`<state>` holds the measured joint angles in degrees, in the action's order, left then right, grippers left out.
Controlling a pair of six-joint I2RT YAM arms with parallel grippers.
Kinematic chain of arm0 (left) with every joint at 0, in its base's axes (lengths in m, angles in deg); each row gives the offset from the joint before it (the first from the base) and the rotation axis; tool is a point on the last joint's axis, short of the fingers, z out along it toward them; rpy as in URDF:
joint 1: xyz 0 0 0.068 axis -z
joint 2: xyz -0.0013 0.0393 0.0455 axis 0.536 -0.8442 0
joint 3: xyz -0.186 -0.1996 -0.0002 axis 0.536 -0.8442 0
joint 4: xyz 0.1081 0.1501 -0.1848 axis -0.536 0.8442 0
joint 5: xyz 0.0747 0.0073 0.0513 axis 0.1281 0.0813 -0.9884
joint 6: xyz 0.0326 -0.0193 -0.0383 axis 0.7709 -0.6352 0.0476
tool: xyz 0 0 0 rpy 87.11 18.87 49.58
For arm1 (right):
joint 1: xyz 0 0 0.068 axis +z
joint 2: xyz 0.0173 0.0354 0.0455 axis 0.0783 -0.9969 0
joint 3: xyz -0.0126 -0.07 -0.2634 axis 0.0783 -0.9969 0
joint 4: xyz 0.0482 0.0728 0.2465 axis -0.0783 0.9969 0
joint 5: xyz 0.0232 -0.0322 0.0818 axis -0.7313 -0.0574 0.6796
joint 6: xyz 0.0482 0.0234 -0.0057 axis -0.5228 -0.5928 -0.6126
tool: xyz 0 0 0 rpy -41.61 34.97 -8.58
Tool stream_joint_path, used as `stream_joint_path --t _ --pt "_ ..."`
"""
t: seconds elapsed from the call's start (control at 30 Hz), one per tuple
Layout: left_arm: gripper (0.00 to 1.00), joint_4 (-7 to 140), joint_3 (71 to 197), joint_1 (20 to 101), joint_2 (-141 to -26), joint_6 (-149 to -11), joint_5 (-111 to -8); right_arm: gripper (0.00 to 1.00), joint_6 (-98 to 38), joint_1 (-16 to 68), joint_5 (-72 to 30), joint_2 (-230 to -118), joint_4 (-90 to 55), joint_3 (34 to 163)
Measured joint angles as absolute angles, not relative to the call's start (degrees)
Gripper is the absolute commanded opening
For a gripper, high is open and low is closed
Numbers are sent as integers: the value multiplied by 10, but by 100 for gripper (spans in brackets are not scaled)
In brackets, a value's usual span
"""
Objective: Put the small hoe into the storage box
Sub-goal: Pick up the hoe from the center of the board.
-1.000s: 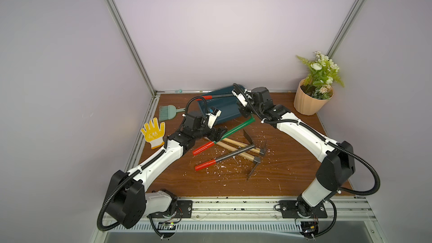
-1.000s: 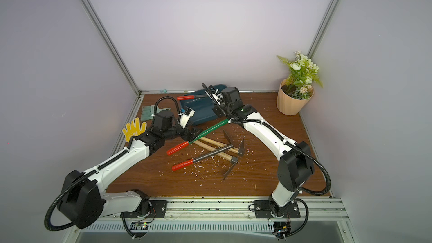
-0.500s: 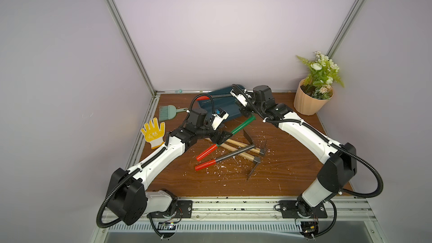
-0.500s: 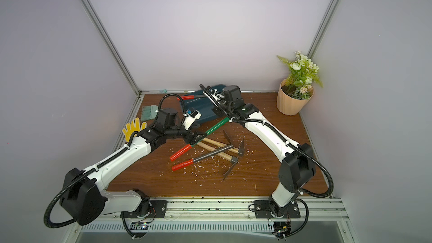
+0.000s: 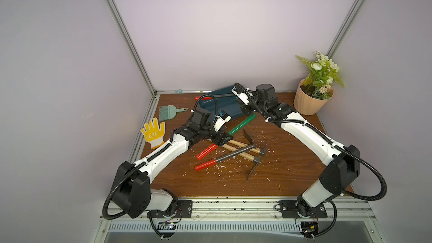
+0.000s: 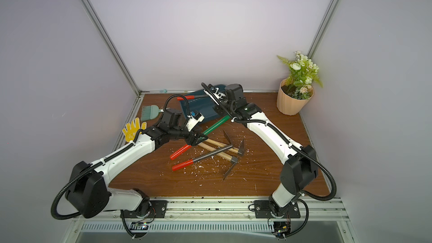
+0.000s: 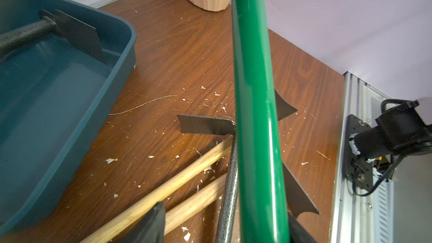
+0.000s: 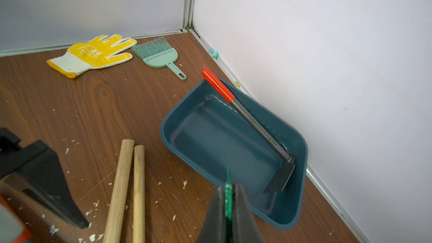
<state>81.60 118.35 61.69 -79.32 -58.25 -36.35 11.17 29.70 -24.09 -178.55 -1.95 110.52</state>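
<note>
Storage box (image 8: 205,141) holds red-handled hoe (image 8: 259,129), grip overhanging rim.

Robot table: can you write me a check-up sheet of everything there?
Surface: brown wood-grain tabletop, strewn with white flakes.
Job's things: dark teal plastic storage box holds one red-gripped metal hoe.
Clutter: two wooden-handled hoes, red-gripped metal-shaft tool, yellow dotted glove, mint hand brush, ribbed peach flower pot.
Grippers: right gripper shut on glossy green tool by its thin edge; left gripper open around its handle.
Cables: black corrugated hoses loop beside both arms; no snag seen.
Surroundings: lilac walls, aluminium frame.
</note>
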Motion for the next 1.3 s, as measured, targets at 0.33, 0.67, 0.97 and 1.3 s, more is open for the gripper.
stream_joint_path --t 0.33,0.67,0.97,1.3 --pt "0 818 1197 624 -802 -591 -356 0 114 293 -253 -1774 -57 1085" --pt "0 877 1238 649 -839 -596 -569 27 81 288 -270 -1753 -91 1036" --pt "0 906 1238 712 -847 -568 -1007 37 15 261 -244 -1760 -25 1142" --pt "0 838 1187 799 -853 -423 -1262 36 2 247 -202 -1951 144 1420"
